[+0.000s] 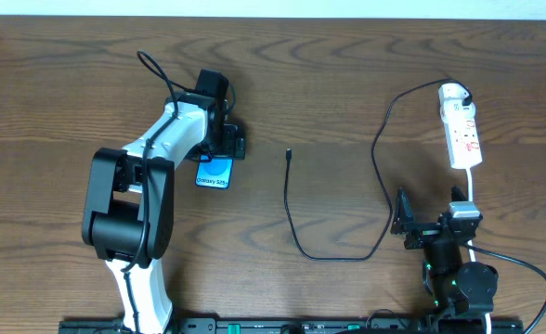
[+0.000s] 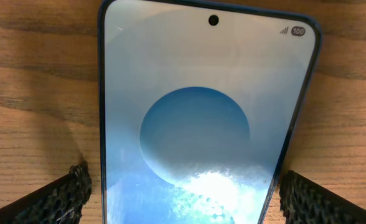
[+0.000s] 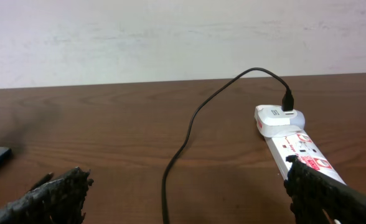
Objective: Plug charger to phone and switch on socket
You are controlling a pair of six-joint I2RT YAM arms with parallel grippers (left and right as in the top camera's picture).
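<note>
From overhead: straight down from well up, taking in the whole table (image 1: 347,83). From the left wrist: very close above the phone (image 2: 195,124), looking down at its screen between the pads (image 2: 65,200). From the right wrist: low, near level, facing the far wall (image 3: 170,37) past cable (image 3: 182,143) and strip (image 3: 295,146). Shared with the left view: perhaps only the phone, a dark sliver at the left edge.

Dark wooden table (image 1: 338,83), pale wall (image 3: 170,37) behind.

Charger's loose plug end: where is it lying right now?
In the overhead view the charger's plug lies loose on the table near centre, between the phone and the white power strip, nearer the phone and touching neither.
</note>
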